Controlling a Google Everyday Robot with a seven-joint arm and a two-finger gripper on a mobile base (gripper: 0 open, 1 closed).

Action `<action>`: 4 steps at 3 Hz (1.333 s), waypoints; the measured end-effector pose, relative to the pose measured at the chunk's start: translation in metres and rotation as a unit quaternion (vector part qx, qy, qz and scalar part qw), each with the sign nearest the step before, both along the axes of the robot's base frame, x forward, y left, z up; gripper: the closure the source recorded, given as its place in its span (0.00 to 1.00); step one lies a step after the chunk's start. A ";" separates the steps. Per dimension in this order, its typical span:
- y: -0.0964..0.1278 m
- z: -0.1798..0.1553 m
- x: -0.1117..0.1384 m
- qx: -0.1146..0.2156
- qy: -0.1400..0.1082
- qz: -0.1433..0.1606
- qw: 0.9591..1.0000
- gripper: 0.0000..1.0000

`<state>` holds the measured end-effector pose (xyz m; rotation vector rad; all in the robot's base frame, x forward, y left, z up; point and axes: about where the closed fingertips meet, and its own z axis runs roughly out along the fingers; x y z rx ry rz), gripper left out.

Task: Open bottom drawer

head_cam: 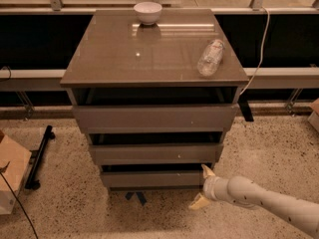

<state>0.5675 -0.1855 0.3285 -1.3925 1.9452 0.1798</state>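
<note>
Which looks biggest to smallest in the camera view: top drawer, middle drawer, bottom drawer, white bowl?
top drawer
middle drawer
bottom drawer
white bowl
Lower drawers sit farther away, so true sizes are unsure. The gripper is open at the bottom drawer's right end.

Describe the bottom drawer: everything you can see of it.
The bottom drawer is the lowest of the cabinet's three. It has a flat, handleless taupe-grey front with a matte look, sitting level under a dark gap below the middle drawer. It does not look pulled out. The gripper is at its right end with its fingers open, the upper fingertip by the front's top right corner and the other lower, near the floor. Contact cannot be told.
</note>
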 end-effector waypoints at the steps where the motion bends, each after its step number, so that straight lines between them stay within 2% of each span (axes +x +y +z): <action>1: 0.008 -0.039 0.014 0.008 0.012 0.001 1.000 0.00; 4: 0.021 -0.110 0.070 0.018 0.050 0.007 0.999 0.00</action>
